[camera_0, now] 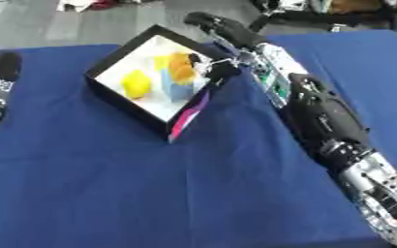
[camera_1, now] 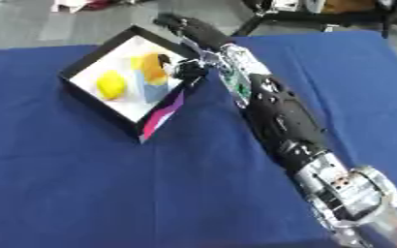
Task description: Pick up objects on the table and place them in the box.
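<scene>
- The box (camera_0: 117, 92), black-walled with a white floor, sits in the upper middle of the frame on the blue tabletop (camera_0: 151, 184), turned cornerwise so one corner points toward the lower centre.
- Inside it lie a yellow object (camera_0: 137, 84) at the left, an orange object (camera_0: 181, 67) toward the upper right, and a pale blue object (camera_0: 175, 86) between and just below them; the orange and blue ones seem to touch, though that is hard to tell.
- A pink and purple panel (camera_0: 193, 114) shows on the box's lower-right wall, running down to the near corner.
- The right arm (camera_0: 329, 116) crosses the frame from the lower right corner up to the box's right rim, covering a long strip of tabletop.
- The right hand (camera_1: 185, 25) reaches over the box's upper-right edge, its dark fingers stretched out and holding nothing that can be seen.
- The right hand's thumb reaches over the box's right wall, hiding part of that rim.
- At the upper left edge of the left eye view a dark rounded part (camera_0: 3, 63) of the left arm shows; the left hand itself is only partly in sight.
- The blue cloth spreads wide across the lower left and centre of the frame.
- Beyond the far edge of the tabletop lies grey floor (camera_0: 83, 24), with black equipment (camera_0: 337, 12) in the upper right.
</scene>
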`<action>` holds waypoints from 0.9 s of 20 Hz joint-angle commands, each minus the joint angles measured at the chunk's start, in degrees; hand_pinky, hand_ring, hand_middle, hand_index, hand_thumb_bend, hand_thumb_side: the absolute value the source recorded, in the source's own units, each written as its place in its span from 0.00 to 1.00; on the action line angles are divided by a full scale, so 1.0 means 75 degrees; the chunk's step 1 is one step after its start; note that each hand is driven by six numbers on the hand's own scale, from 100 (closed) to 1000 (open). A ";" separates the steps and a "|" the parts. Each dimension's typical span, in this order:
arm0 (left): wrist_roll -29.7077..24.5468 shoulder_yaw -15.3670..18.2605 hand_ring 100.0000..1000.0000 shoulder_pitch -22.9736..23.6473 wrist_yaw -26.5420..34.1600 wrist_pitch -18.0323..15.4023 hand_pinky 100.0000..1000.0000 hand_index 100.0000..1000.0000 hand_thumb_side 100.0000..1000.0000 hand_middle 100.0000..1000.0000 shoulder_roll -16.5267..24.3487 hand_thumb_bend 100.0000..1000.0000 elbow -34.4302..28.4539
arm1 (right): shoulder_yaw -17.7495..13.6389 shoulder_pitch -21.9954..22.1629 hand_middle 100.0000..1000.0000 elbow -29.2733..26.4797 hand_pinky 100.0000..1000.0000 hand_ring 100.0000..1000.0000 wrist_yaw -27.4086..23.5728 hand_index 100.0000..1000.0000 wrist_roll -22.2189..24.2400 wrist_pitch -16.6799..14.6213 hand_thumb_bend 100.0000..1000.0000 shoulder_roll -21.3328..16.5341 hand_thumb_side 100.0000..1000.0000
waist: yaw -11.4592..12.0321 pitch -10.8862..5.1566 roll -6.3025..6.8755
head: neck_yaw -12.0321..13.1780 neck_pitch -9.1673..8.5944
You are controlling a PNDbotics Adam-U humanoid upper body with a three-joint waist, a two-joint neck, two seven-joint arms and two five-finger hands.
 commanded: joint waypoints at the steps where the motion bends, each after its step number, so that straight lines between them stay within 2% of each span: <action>1: 0.0090 0.0080 0.58 0.0010 -0.0019 -0.0011 0.81 0.83 0.68 0.57 0.0218 0.70 -0.0090 | 0.0009 0.0294 0.85 -0.1509 0.86 0.84 -0.1434 0.91 0.0028 0.0252 0.00 -0.0794 0.26 | -0.0112 -0.0145 -0.0078 | 0.0165 -0.0014; 3: 0.0130 0.0090 0.58 0.0071 -0.0026 -0.0024 0.81 0.83 0.68 0.57 0.0260 0.70 -0.0060 | -0.0067 0.0893 0.81 -0.2585 0.84 0.81 -0.2517 0.88 0.0010 0.0542 0.00 -0.1222 0.33 | -0.0232 -0.0164 -0.0147 | 0.0273 -0.0014; 5: 0.0176 0.0108 0.58 0.0122 -0.0033 -0.0035 0.81 0.82 0.68 0.57 0.0303 0.70 -0.0034 | -0.0229 0.1693 0.77 -0.3650 0.82 0.78 -0.3366 0.87 -0.0031 0.0760 0.00 -0.1563 0.36 | -0.0333 -0.0176 -0.0212 | 0.0376 -0.0014; 9: 0.0283 0.0116 0.58 0.0206 0.0008 -0.0062 0.81 0.82 0.67 0.56 0.0336 0.69 0.0032 | -0.0705 0.3457 0.74 -0.5432 0.80 0.77 -0.4363 0.85 0.0084 0.0876 0.00 -0.1772 0.38 | -0.0485 -0.0176 -0.0307 | 0.0546 -0.0014; 14: 0.0370 0.0105 0.58 0.0220 0.0028 -0.0085 0.81 0.82 0.67 0.57 0.0280 0.69 0.0105 | -0.1371 0.5359 0.72 -0.6396 0.79 0.77 -0.4865 0.83 0.0044 0.0856 0.00 -0.1120 0.41 | -0.0601 -0.0149 -0.0269 | 0.0821 -0.0014; 18: 0.0479 0.0125 0.58 0.0249 0.0059 -0.0059 0.81 0.82 0.67 0.57 0.0257 0.69 0.0156 | -0.1696 0.6341 0.72 -0.6587 0.78 0.76 -0.4906 0.82 0.0013 0.0828 0.00 -0.0513 0.45 | -0.0686 -0.0143 -0.0239 | 0.0973 -0.0014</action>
